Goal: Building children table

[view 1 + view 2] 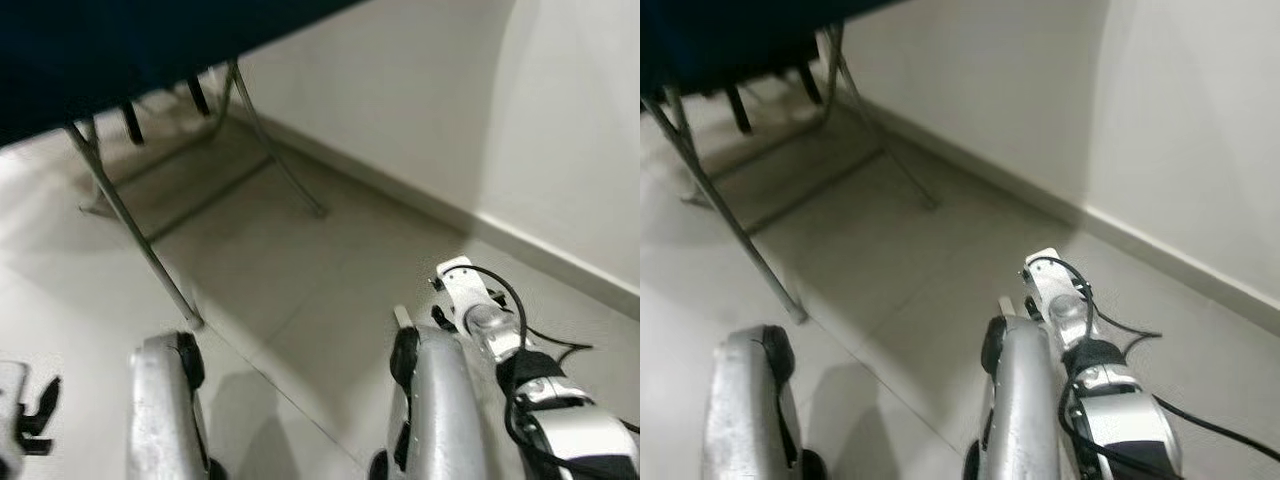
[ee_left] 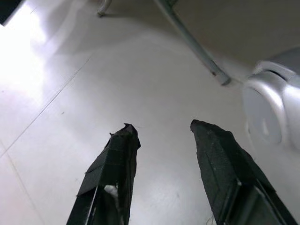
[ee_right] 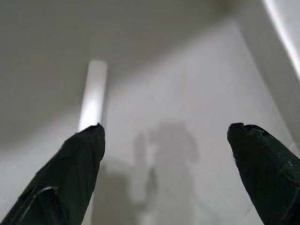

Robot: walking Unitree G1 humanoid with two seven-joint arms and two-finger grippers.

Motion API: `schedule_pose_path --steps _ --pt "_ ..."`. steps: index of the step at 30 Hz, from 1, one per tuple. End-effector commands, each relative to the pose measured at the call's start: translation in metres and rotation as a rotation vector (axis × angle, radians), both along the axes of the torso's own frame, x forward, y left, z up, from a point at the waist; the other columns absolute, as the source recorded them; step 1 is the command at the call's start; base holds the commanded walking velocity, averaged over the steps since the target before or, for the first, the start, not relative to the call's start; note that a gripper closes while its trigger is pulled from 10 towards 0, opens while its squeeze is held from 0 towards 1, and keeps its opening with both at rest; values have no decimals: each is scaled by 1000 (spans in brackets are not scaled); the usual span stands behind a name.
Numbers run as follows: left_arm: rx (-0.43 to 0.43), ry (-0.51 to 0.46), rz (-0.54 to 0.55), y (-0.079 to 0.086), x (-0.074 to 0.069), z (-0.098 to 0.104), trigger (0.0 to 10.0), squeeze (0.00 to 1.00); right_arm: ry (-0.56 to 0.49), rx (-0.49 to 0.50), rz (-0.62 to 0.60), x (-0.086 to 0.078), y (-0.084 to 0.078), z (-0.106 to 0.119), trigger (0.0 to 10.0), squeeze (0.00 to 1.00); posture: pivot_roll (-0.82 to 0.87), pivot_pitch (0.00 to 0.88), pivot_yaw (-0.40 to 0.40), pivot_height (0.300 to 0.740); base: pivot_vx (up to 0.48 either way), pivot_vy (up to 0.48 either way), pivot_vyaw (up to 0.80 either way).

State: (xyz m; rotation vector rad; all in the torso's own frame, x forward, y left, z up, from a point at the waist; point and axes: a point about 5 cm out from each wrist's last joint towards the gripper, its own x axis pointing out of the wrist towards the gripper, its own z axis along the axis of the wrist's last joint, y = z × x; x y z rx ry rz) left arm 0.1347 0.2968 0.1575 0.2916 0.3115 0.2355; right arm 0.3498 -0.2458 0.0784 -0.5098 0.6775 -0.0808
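Standing ahead, folding table legs (image 1: 130,225) beside wall (image 1: 420,90)

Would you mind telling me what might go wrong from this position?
The folding table's metal leg stands close ahead of the robot's knees, so a forward step could knock it. The loose black cable by the right arm might snag. Both the left gripper and right gripper hang open and empty above the floor, with a white rod lying below the right one.
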Motion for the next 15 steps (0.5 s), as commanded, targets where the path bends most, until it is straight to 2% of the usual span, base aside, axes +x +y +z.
schedule_pose_path --steps 1,3,5,7,9,10,15 --pt "4 40 5 3 -8 -1 10000 0 201 5 -32 -34 -2 -46 10000 0 33 378 -26 300 0 0 0" --pt "-2 60 5 2 -13 0 10000 0 202 -20 -53 -36 -6 -47 10000 0 32 394 -20 300 0 0 0" --pt "-12 92 -10 1 -21 1 10000 0 123 -83 -125 -34 -19 -38 10000 0 36 405 -12 300 0 0 0" --pt "-15 105 -17 1 -25 3 10000 0 -15 -116 -227 -24 -35 -15 10000 0 32 417 -3 300 0 0 0" --pt "-15 105 -17 1 -25 3 10000 0 -15 -116 -227 -24 -35 -15 10000 0 32 417 -3 300 0 0 0" --pt "-24 116 -24 1 -26 5 10000 0 -157 -162 -290 -14 -46 13 10000 0 29 416 1 300 0 0 0" --pt "-36 126 -40 0 -25 6 10000 0 -141 -144 -246 -13 -41 14 10000 0 24 412 5 300 0 0 0"
